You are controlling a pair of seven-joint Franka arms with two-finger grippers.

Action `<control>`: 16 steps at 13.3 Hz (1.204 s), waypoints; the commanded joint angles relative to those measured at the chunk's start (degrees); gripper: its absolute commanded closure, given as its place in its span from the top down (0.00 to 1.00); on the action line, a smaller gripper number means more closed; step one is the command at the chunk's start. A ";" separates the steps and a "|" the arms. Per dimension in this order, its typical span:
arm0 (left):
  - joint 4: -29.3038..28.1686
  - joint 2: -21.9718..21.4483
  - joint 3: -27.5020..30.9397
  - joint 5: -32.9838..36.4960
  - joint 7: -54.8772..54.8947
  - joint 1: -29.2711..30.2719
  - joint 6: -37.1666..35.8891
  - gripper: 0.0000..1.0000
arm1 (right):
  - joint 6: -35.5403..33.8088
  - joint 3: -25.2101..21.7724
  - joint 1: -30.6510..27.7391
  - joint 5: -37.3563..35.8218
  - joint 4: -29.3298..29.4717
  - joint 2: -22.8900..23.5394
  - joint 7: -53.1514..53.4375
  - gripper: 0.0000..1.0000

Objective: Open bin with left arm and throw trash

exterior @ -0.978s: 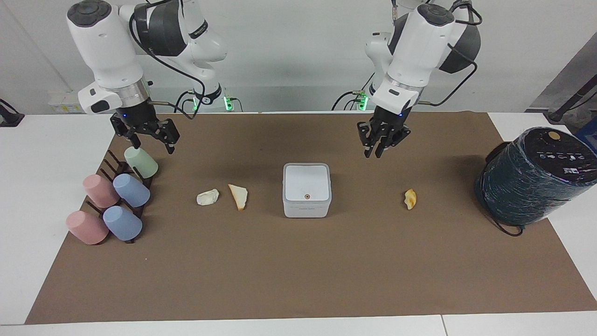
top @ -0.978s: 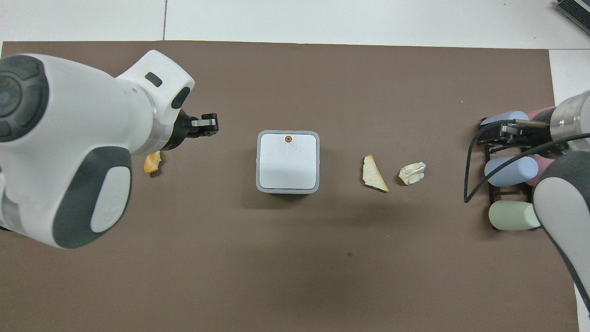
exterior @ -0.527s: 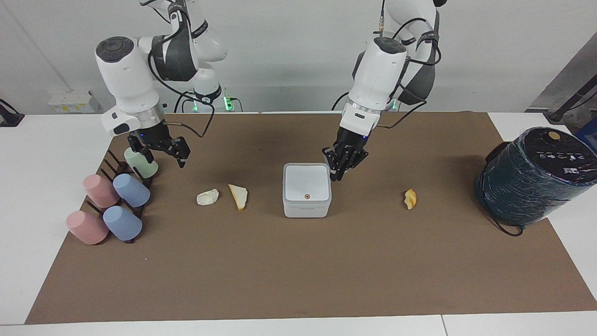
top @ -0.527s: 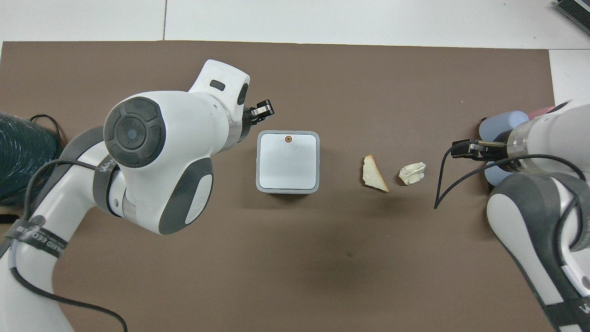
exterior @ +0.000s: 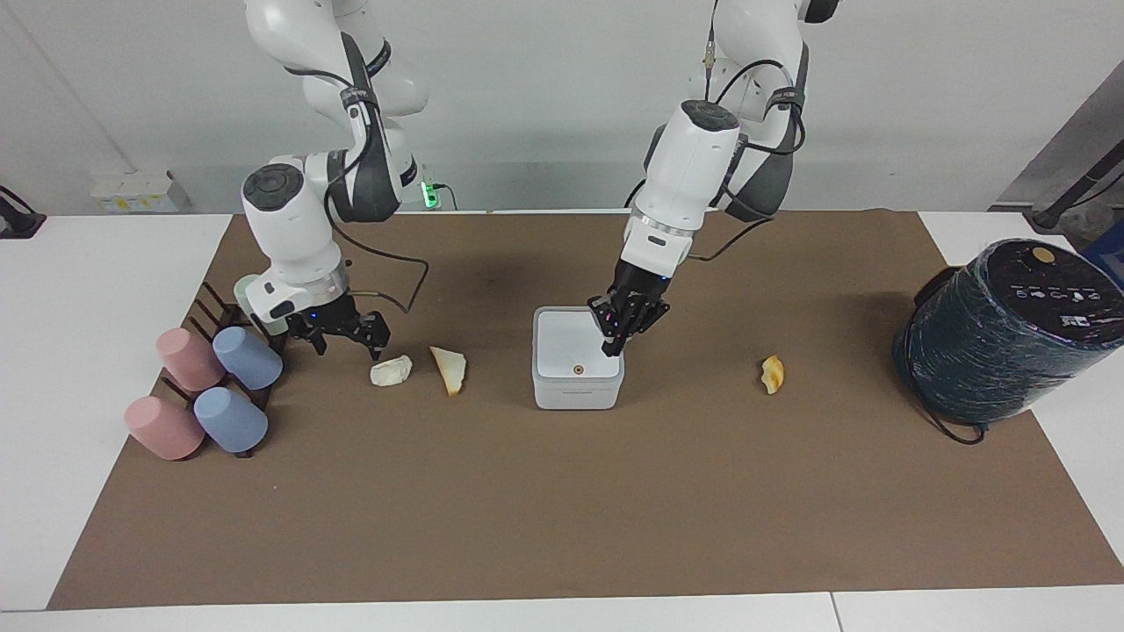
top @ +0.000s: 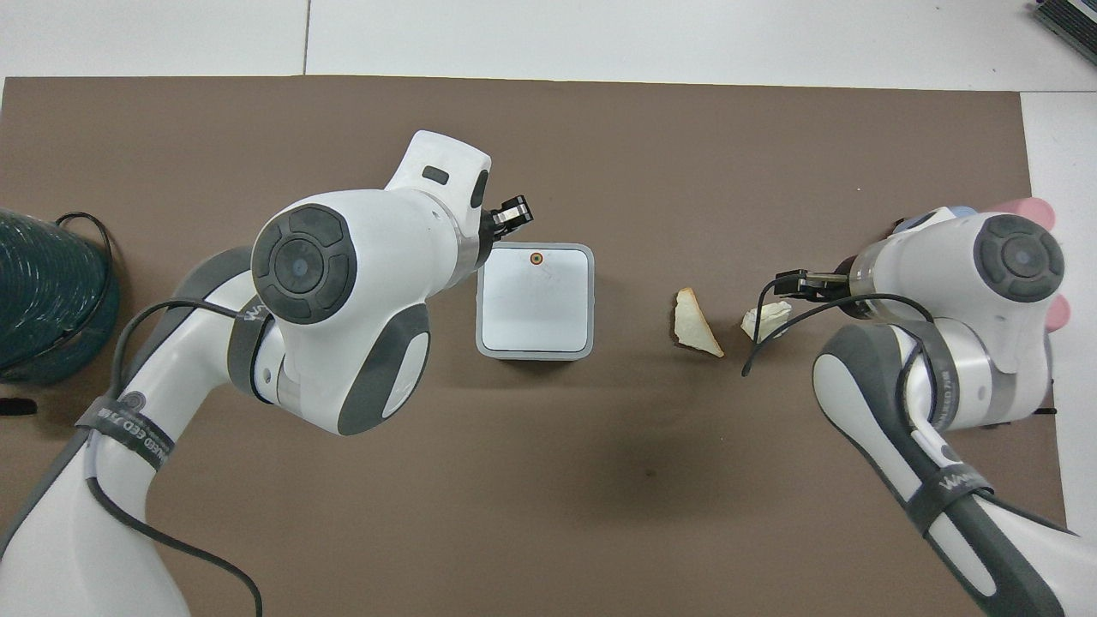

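Observation:
The white square bin (exterior: 577,379) stands mid-mat with its lid shut, the brown dot on the lid's edge away from the robots; it also shows in the overhead view (top: 536,300). My left gripper (exterior: 613,342) (top: 512,214) points down, shut, and shows at the lid's edge toward the left arm's end; I cannot tell whether it touches or how high above it is. My right gripper (exterior: 345,341) (top: 788,283) is open and empty, low beside the whitish lump (exterior: 391,370) (top: 765,319). The pale wedge (exterior: 449,369) (top: 694,324) lies between lump and bin. The orange-yellow bit (exterior: 773,374) lies toward the left arm's end, hidden in the overhead view.
A dark rack of pastel cups (exterior: 211,377) stands at the right arm's end, close to the right gripper. A big dark film-wrapped cylinder (exterior: 1010,329) (top: 43,300) stands at the left arm's end. A brown mat (exterior: 562,509) covers the table.
My left gripper has come lower; I cannot tell whether it touches the bin. My right gripper has moved from over the cups down to beside the whitish lump.

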 commanded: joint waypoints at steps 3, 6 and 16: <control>-4.34 0.53 0.88 -1.05 -0.38 -2.27 5.03 0.11 | 6.09 0.13 0.09 0.07 -4.73 1.65 0.55 1.00; -4.43 2.47 0.88 -1.05 -0.38 -2.98 6.35 0.11 | 7.77 0.22 0.09 0.07 -7.02 1.39 0.91 0.88; -0.58 6.44 1.32 -0.88 -0.20 -3.60 4.20 0.13 | 7.25 0.22 1.15 0.15 -2.82 1.30 10.48 0.00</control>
